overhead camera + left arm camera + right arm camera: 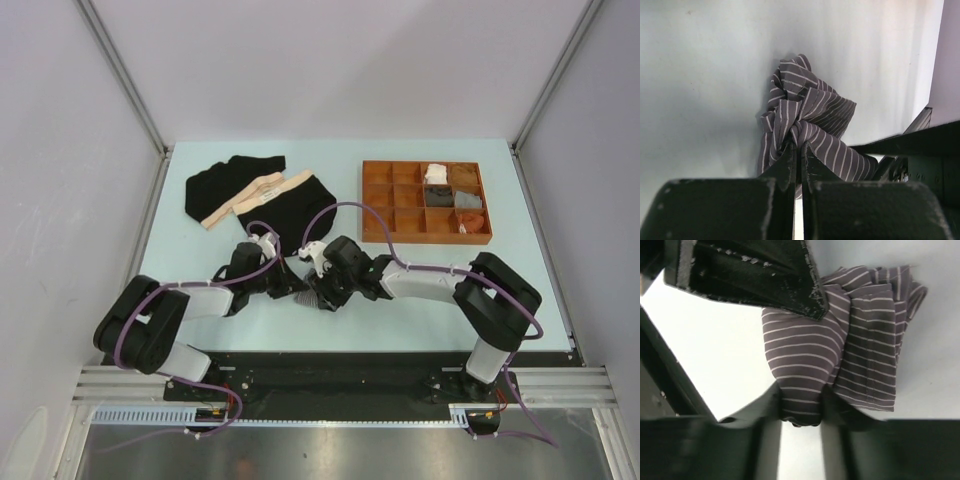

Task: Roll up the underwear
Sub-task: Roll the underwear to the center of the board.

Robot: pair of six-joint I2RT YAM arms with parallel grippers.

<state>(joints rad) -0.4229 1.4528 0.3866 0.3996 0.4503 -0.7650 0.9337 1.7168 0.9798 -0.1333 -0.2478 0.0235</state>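
Observation:
The grey pin-striped boxer short [810, 107] is bunched into a crumpled bundle on the pale table, between both grippers near the front middle [305, 290]. My left gripper [799, 145] is shut on a fold at the bundle's near edge. My right gripper [800, 400] has its two fingers pressed on either side of a rolled end of the same boxer short [805, 350], with cloth filling the gap. The left gripper's finger [770, 285] shows at the top of the right wrist view. Two black briefs with beige waistbands [225, 185] [295, 205] lie flat at the back left.
A brown compartmented tray [366, 200] stands at the back right, with several small cloth rolls in its right-hand cells. Grey walls and metal rails close the table on the left, right and back. Purple cables loop over both arms.

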